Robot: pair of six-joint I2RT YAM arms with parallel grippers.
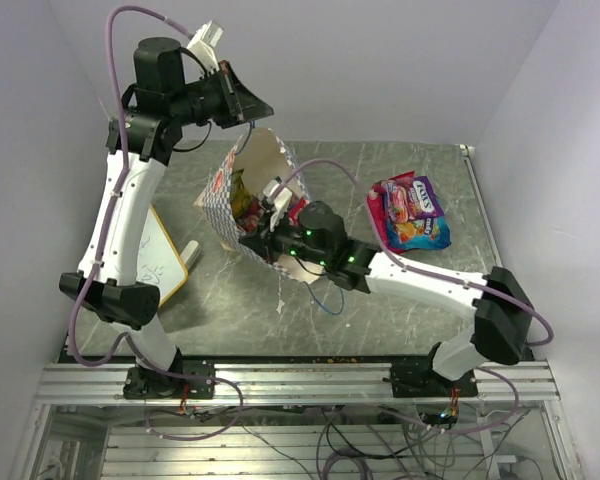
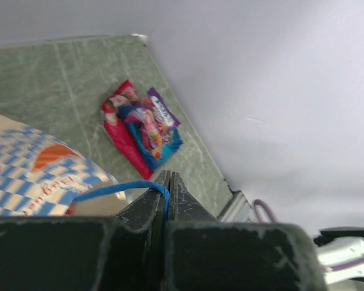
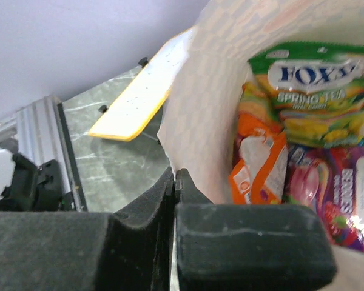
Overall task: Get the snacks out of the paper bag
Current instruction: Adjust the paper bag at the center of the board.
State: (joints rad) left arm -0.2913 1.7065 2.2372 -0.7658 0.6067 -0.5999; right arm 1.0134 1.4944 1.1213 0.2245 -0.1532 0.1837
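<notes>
Green-veined bench (image 1: 400,310) and blank white walls (image 1: 380,60) frame a job whose risks sit at the bag mouth. Farthest left, the left end effector (image 2: 168,182) is clenched on the blue cord handle (image 2: 118,189), with the paper bag (image 2: 36,170) tilted open just below it. A thin cord could slip from that pinch, and the bag would sag shut. Right of it, the right end effector (image 3: 174,180) is clenched at the bag's lip with no packet between its pads; whether it has nipped the paper wall I cannot tell. If it has, pulling back would drag or tear the bag rather than free a snack. The snacks inside — green packet (image 3: 315,91), orange packet (image 3: 261,167), purple packet (image 3: 359,188) — lie just beyond its tips, ungrasped. Farther right of it, a pile of packets (image 1: 412,212) rests on the bench.
</notes>
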